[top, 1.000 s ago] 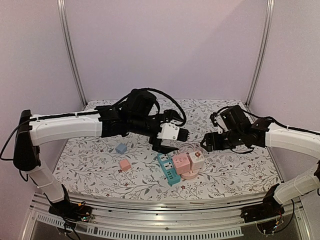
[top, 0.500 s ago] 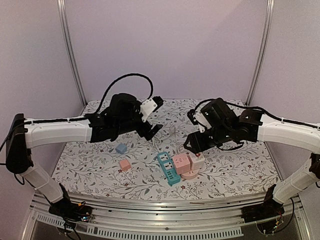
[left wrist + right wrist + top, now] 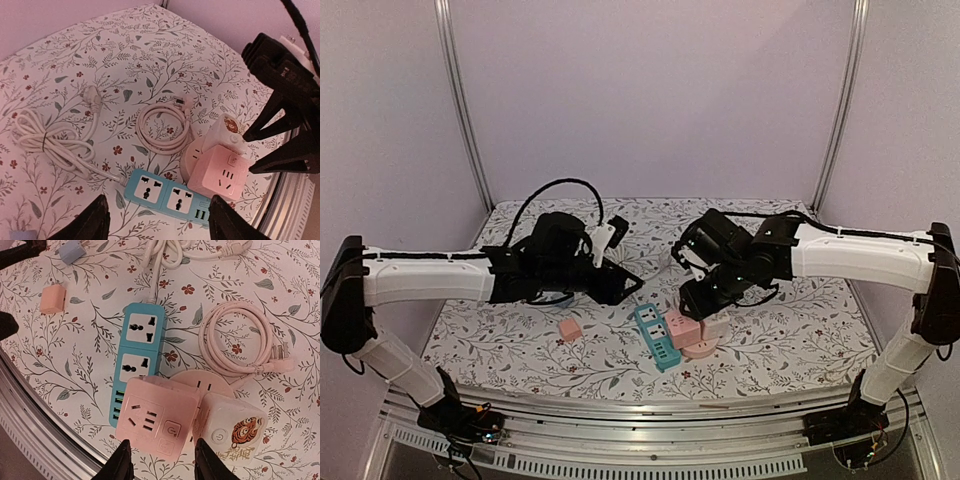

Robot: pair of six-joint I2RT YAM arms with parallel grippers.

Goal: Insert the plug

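Note:
A blue power strip lies on the floral table. Right of it, a pink cube socket and a white tiger-print cube sit on a round pink base. A coiled pink cable ends in a pink plug. A bundled white cable ends in a white plug. My right gripper hangs open just over the pink cube, its fingers on either side of the cube's near edge. My left gripper is open and empty above the blue strip.
A small pink block and a small blue block lie left of the strip. The table's metal front rail runs close to the sockets. The right gripper's black fingers hang over the cubes in the left wrist view.
The right arm swung left over the pink cube, its jaws narrowing. The left arm drew back to the left and lower, and its jaws narrowed too.

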